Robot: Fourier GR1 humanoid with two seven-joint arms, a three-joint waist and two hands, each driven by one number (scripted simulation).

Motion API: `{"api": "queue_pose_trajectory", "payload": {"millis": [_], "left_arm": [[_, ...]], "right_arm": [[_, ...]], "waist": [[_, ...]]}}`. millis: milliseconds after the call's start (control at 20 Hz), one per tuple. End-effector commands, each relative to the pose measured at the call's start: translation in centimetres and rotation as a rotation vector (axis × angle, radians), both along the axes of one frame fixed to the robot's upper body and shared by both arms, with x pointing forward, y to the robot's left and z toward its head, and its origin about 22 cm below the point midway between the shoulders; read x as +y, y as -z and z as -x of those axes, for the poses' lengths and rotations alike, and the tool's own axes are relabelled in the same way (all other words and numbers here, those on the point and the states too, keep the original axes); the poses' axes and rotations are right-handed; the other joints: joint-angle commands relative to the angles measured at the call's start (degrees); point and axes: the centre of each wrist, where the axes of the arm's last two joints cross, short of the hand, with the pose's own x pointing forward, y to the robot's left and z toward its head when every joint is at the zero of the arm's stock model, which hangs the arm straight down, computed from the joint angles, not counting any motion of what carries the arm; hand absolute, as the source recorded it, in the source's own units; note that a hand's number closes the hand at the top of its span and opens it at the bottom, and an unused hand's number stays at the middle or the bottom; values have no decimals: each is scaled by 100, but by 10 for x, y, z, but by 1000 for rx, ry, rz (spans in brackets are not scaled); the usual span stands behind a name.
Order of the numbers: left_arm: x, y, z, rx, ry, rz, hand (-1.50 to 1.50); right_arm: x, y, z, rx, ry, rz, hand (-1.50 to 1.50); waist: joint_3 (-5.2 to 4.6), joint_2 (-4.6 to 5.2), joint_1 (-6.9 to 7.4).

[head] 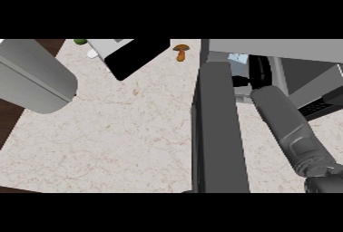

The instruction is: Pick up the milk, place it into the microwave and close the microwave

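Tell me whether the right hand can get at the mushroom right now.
Probably not directly: the right hand is at the microwave opening, and the open microwave door stands between it and the mushroom on the counter.

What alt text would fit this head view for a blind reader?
The right grey forearm reaches its black robot hand into the grey microwave, beside a pale blue milk carton. Its dark door stands open over the speckled beige counter.
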Motion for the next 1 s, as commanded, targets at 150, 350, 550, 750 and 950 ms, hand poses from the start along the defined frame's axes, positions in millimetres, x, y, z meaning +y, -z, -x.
{"api": "queue_pose_trajectory", "payload": {"millis": [150, 350, 550, 750, 950], "left_arm": [[-7, 4, -5, -3, 56, -11, -150], [-15, 8, -5, 19, 72, 12, -150], [-33, 9, -11, 7, 91, 34, -150], [-45, 4, -13, 2, 138, 15, -150], [-51, -6, -15, 3, 177, -9, -150]], "right_arm": [[-3, 3, 1, 8, -108, -95, -150], [1, 6, 2, 32, -152, -175, -150], [-13, 21, 13, 7, -213, -229, -150], [-18, 35, 21, 33, -270, -293, -150], [-8, 40, 23, 61, -293, -347, -150]], "waist": [[5, -60, -40], [0, -84, -87], [-1, -130, -236], [-7, -190, -324], [-15, -253, -436]]}}
